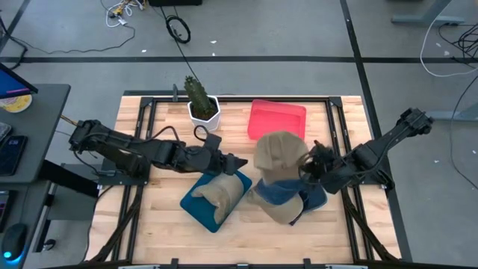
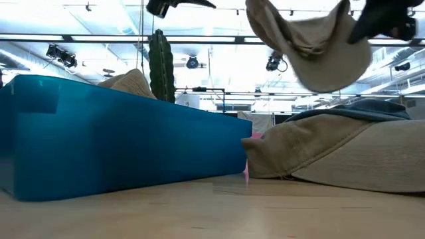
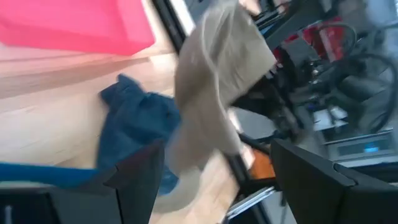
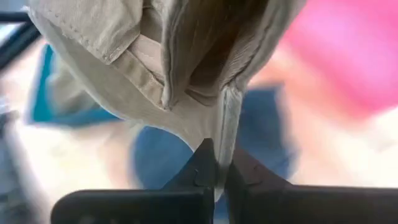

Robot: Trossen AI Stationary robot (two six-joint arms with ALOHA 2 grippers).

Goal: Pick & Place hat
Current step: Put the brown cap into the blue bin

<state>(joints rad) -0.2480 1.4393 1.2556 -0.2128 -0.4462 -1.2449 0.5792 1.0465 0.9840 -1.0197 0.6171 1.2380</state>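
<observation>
The right claw (image 4: 217, 171) is pinched tight on a fold of a tan hat (image 1: 278, 153) and holds it up in the air, clear of the desk (image 1: 172, 224). In the high view the hat hangs between the pink tray (image 1: 277, 119) at the back of the desk and a pile of hats in front of it — a blue hat (image 1: 280, 190) on top and a second tan hat (image 1: 287, 211) beneath, both lying on the wood. In the low view the lifted hat (image 2: 312, 46) floats well above that pile, with the blue one (image 2: 362, 109) draped over the beige one (image 2: 332, 156).

The left claw (image 1: 237, 161) hovers with its fingers (image 3: 134, 177) spread apart and nothing between them, high above the far edge of the blue bin (image 1: 198, 202). That bin sits left of the pile and holds another tan hat (image 1: 220, 193), part of it spilling over the rim. From the left wrist the raised hat (image 3: 214, 81) shows ahead, beside the pink tray (image 3: 74, 25).

A potted cactus (image 1: 200, 101) stands at the back of the desk, left of the pink tray.
</observation>
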